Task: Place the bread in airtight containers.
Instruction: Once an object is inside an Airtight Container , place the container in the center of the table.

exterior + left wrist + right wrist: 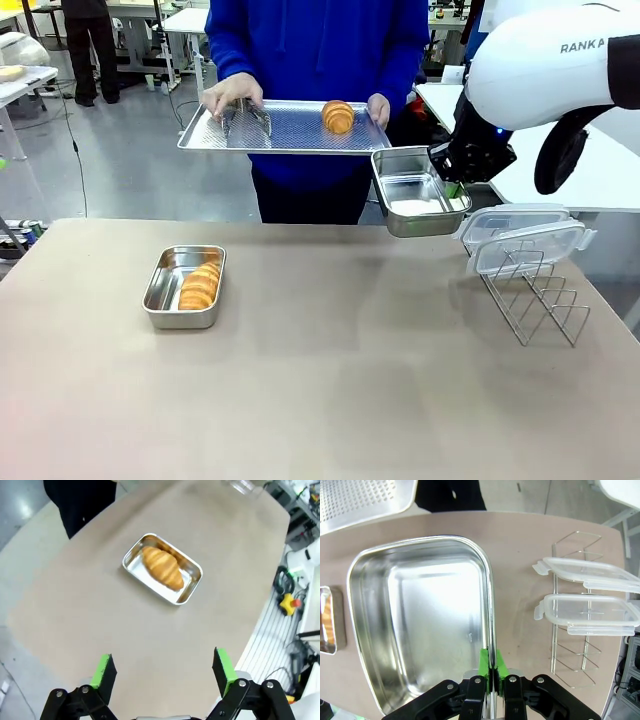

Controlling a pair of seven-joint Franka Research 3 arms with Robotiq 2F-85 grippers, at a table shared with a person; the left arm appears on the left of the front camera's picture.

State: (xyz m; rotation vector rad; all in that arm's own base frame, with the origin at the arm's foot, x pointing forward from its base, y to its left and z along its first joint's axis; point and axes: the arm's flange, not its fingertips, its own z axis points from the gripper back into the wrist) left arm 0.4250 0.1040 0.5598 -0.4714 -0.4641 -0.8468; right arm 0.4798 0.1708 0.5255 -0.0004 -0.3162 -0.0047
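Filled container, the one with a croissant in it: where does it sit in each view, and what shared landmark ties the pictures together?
Front view: filled container on the table, left of centre.
Left wrist view: upper middle, lying at a slant.
Right wrist view: cut off by the left edge, beside the empty container clamped in the jaws.
Shared landmark: the croissant lying inside it.

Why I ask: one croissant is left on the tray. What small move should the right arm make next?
Probably ease the empty container a little toward the tray, under its corner. The right arm's jaws are shut on the container's rim, it hangs beside that corner, and the croissant lies close by.
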